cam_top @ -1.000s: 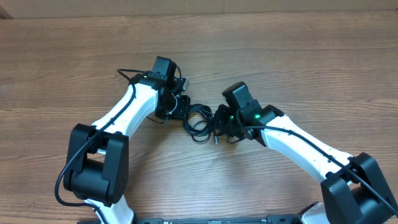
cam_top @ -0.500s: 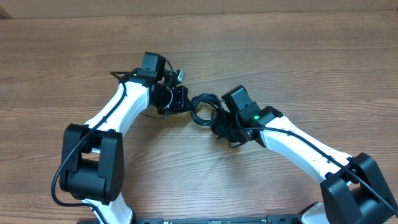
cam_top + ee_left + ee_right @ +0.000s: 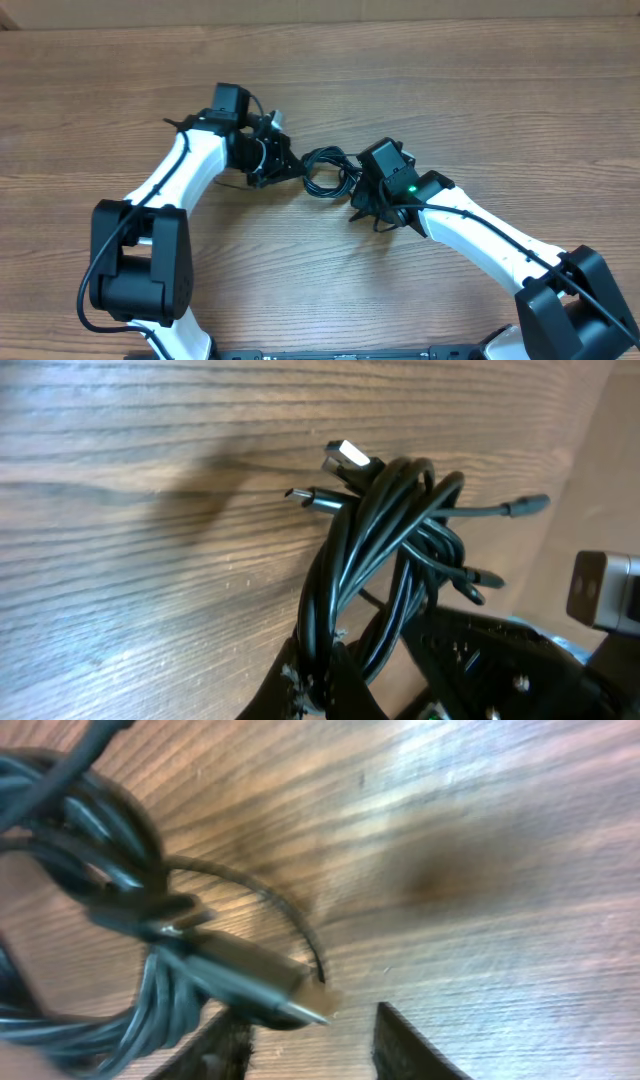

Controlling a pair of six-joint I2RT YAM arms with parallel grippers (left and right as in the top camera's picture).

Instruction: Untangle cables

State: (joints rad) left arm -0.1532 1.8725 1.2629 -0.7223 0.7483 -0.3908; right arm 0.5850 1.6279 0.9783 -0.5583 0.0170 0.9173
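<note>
The cables [image 3: 325,170] are a tangled black bundle held above the wooden table between my two arms. In the left wrist view the cables [image 3: 390,550] rise in a knot of loops with silver-tipped plugs [image 3: 345,455] sticking out at the top. My left gripper [image 3: 322,685] is shut on several strands at the bundle's lower end, and from overhead the left gripper [image 3: 285,165] sits at the bundle's left side. My right gripper [image 3: 312,1045] stands open just right of the bundle, nothing between its fingers. A plug end [image 3: 270,995] lies over its left finger [image 3: 215,1050].
The wooden table [image 3: 480,90] stretches to all sides of the arms. The right arm's black wrist [image 3: 500,670] shows close behind the bundle in the left wrist view. Thicker black arm wiring [image 3: 110,270] runs along the left arm.
My left arm has swung up, dragging the bundle with it. My right gripper has opened and let the cables go.
</note>
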